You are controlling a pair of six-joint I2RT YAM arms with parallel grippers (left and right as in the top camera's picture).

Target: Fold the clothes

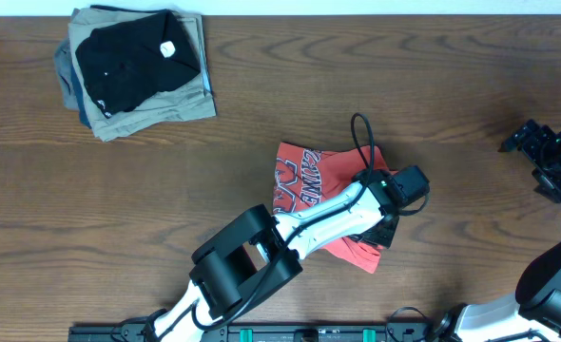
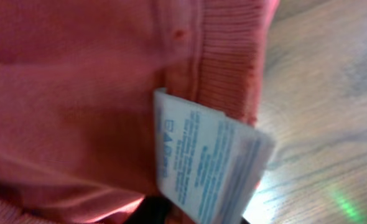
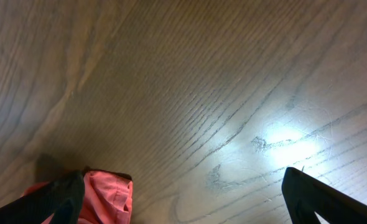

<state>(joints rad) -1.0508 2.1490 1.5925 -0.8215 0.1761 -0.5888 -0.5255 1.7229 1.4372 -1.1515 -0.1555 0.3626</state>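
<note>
Fabric of the red-orange printed T-shirt (image 1: 304, 180) looks soft, limp; pinch its ribbed collar (image 2: 227, 56) by the white tag (image 2: 208, 162). Left gripper (image 1: 383, 226) closure unclear; right gripper (image 3: 183, 205) gapes empty.

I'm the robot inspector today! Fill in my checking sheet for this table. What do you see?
Surface: brown wood-grain table, with a bright light spot under the right hand.
Job's things: red-orange T-shirt with white lettering, crumpled mid-table, not folded yet; its white neck tag sticks out at the collar.
Clutter: stack of folded black, khaki and blue clothes at the far left corner.
Hands: left hand is down at the shirt, closure unclear; right hand is wide open and empty over the wood.
Cables: black cable loop by the left arm's wrist.
Surroundings: black rail along the near edge.
</note>
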